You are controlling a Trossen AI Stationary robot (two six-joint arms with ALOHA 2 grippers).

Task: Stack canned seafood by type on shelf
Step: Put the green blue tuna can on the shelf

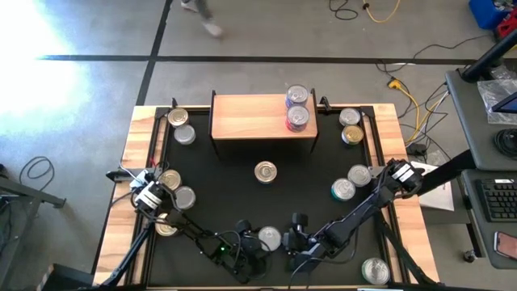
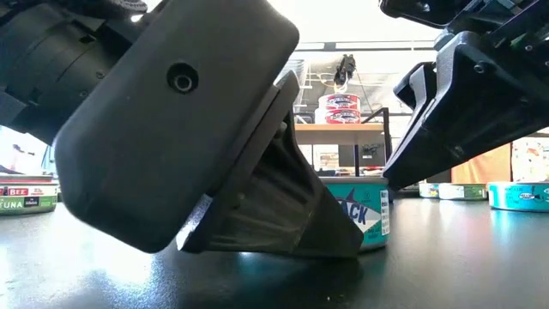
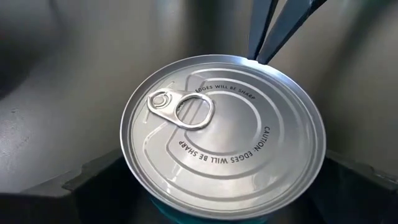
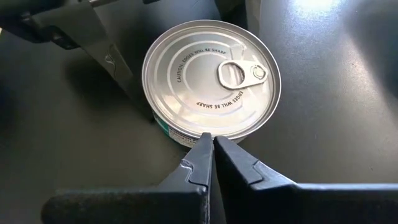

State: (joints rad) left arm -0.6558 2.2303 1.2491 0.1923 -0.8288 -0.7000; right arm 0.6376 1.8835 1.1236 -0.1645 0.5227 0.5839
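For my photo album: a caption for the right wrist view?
Shut right tool touching a silver-lidded teal can on the black table.

black-topped table (image 1: 242, 202), floor cables (image 1: 408, 97), keyboard (image 1: 494, 198)

Around my table I see a grey concrete floor (image 1: 266, 32) crossed by dark lines, with a bright wash of light (image 1: 32, 81) at the left of the frame. A yellow cable (image 1: 408, 101) trails at upper right, a dark looped cable (image 1: 36, 171) lies at left, and a desk with a keyboard (image 1: 494, 198) sits at the right edge.
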